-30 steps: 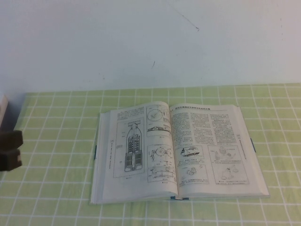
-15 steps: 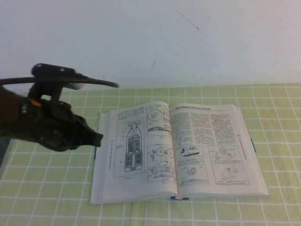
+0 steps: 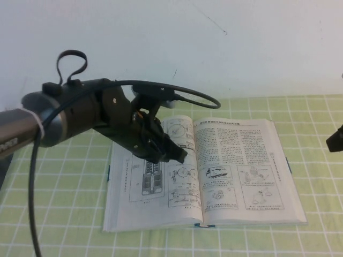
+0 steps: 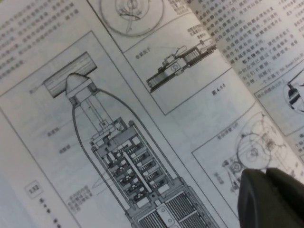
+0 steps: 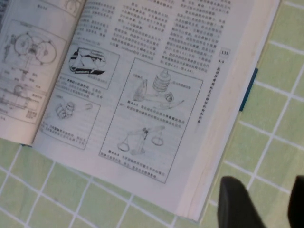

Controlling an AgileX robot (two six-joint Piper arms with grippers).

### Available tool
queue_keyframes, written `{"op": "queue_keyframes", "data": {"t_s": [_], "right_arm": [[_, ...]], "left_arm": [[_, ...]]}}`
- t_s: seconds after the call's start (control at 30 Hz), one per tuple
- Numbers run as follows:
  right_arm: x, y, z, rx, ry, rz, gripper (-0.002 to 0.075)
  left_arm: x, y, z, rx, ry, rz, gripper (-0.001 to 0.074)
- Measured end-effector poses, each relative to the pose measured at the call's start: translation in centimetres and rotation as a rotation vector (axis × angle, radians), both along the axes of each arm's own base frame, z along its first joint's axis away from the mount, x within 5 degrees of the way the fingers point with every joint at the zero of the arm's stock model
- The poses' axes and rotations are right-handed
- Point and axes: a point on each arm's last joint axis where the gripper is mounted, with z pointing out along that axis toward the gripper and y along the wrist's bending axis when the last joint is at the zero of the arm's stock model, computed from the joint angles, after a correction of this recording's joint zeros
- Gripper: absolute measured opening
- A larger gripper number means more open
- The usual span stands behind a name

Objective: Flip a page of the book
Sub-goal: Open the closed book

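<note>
The book (image 3: 124, 210) lies open and flat on a green checked cloth. Its right-hand leaf is the page (image 3: 244, 166), with dense text above boxed drawings, also seen as the page (image 5: 142, 95) in the right wrist view. My left gripper (image 3: 179, 155) hovers shut over the left leaf with the tall machine cutaway (image 4: 118, 156); the left gripper (image 4: 265, 175) has nothing between its fingers. My right gripper (image 3: 335, 140) is at the right edge of the high view. The right gripper (image 5: 266, 209) stands open above the cloth, just off the book's near right corner.
The green checked cloth (image 3: 53, 214) covers the table around the book. A pale wall (image 3: 241, 48) rises behind the table. The left arm's black cable (image 3: 198, 99) loops above the book's far edge.
My left arm has swung in from the left and now reaches over the book's left leaf. The right gripper has come into view at the right edge. The book has not moved.
</note>
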Motion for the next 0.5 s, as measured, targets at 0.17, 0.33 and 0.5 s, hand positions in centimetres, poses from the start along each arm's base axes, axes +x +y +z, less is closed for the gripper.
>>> {"op": "queue_keyframes", "data": {"t_s": [0.17,0.33,0.5], "right_arm": [[2.1,1.5,-1.3,-0.002,0.015,0.043,0.0247],[4.0,3.5,-2.9,-0.003,0.030,0.085,0.0247],[5.8,3.8,-4.9,-0.008,0.045,0.059,0.0281]], "left_arm": [[1.1,-1.2,-3.6,0.040,0.070,-0.011,-0.0004],[1.5,-1.4,-6.7,0.082,0.139,-0.015,-0.0004],[1.8,-1.4,-7.4,0.115,0.150,-0.032,-0.0004]]}}
